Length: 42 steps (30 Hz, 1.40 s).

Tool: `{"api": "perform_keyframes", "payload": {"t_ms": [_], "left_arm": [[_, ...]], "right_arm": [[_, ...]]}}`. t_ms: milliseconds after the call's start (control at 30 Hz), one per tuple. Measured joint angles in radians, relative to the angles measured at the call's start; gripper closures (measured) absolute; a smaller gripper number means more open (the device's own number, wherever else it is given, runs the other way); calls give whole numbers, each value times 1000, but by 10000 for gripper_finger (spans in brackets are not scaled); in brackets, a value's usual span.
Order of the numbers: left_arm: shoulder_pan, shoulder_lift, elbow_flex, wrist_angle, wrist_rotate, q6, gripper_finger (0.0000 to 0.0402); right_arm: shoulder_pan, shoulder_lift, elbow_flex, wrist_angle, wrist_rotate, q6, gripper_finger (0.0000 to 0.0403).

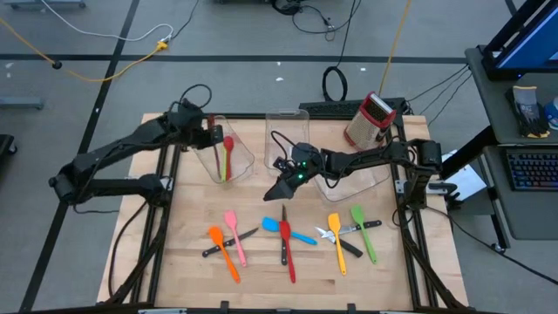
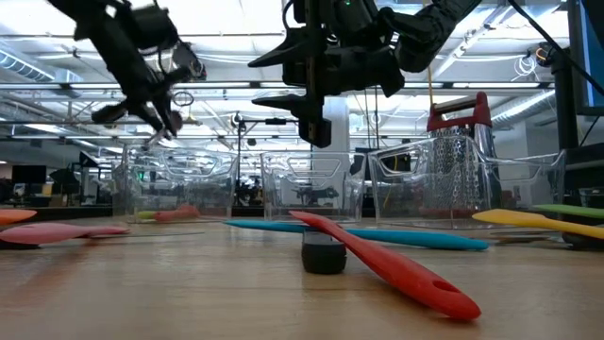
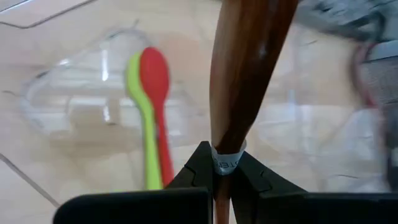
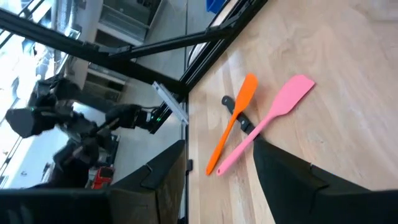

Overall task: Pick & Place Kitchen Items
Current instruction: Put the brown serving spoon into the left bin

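Nearest on the desk [image 1: 187, 262] lie scattered light, stiff spatulas, among them a red spatula [image 1: 287, 253], best taken mid-handle. Above them the right gripper [image 1: 281, 189] hangs with fingers apart, holding nothing. Farther back, the left gripper [image 3: 225, 171] is clamped on a brown spoon [image 3: 245, 74], rigid wood, over the left bin [image 1: 228, 157] holding red and green spoons.

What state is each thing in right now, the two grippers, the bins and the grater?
Left gripper: shut on the brown spoon, above the left bin.
Right gripper: open, empty, above the table.
Left bin: holds a red spoon and a green spoon.
Middle bin: looks empty.
Grater: upright in the right bin.
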Motion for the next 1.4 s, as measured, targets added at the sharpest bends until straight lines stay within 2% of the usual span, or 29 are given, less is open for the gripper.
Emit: {"api": "perform_keyframes", "payload": {"t_ms": [267, 500, 767, 1000, 1400], "left_arm": [[11, 185, -1, 15, 64, 49, 388], [-20, 277, -1, 41, 105, -18, 388], [-14, 283, -1, 9, 104, -80, 388], [-12, 283, -1, -53, 56, -79, 373], [-18, 283, -1, -49, 49, -25, 368]], "right_arm": [[1, 0, 0, 0, 5, 0, 223], [1, 0, 0, 0, 5, 0, 224], [1, 0, 0, 0, 5, 0, 221], [1, 0, 0, 0, 5, 0, 222], [2, 0, 0, 0, 2, -4, 221]]}}
